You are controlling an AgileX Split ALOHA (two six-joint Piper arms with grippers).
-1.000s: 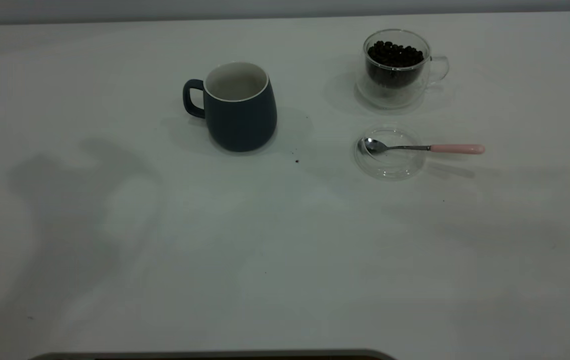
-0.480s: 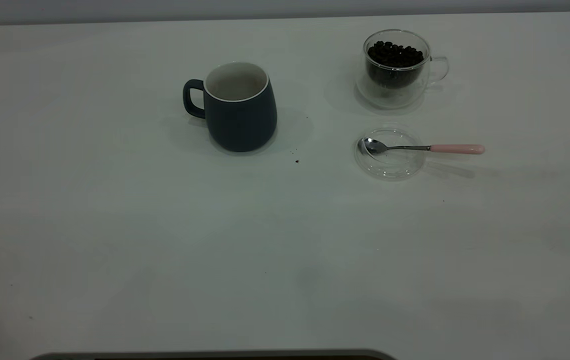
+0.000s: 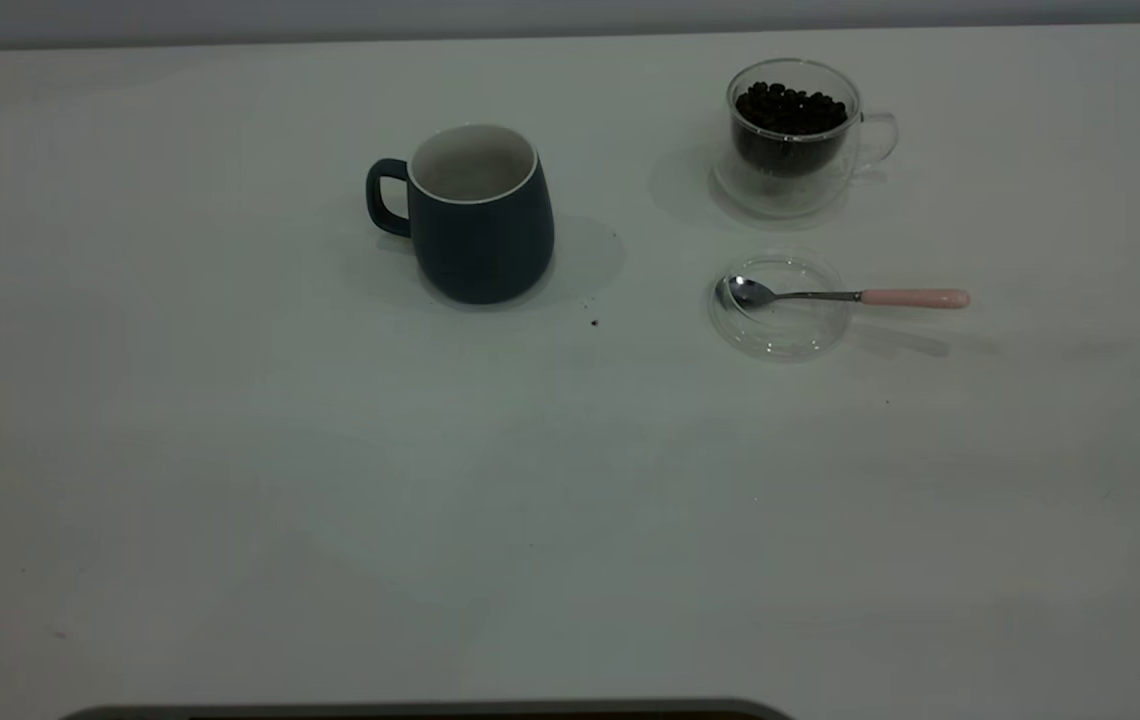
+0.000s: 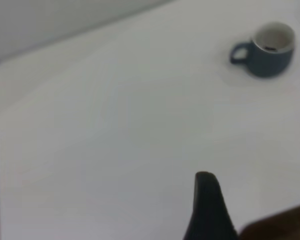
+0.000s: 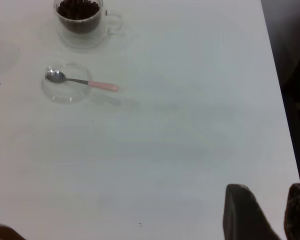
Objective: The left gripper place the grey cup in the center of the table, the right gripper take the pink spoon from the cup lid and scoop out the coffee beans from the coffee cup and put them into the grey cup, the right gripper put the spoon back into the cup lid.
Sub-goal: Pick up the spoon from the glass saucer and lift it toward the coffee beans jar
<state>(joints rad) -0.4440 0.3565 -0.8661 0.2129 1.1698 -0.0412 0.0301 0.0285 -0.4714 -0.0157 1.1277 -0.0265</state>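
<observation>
Table [image 3: 230,450]: plain white top with a few dark specks, a grey wall strip behind its far edge.
Cup lid [image 3: 780,305]: clear glass, right of centre; the pink spoon [image 3: 845,296] has its bowl in it and its handle sticking out over the rim.
Grey cup [image 3: 478,212]: upright near mid-table, handle to the left.
Coffee cup [image 3: 795,135]: farthest back, holding the coffee beans [image 3: 790,108].
Left gripper [image 4: 207,207]: only one dark finger shows in its wrist view; spread cannot be told.
Right gripper [image 5: 267,212]: seen only by its wrist camera, fingers slightly parted, holding nothing, well away from the spoon.
Exterior view: shows no arm.
</observation>
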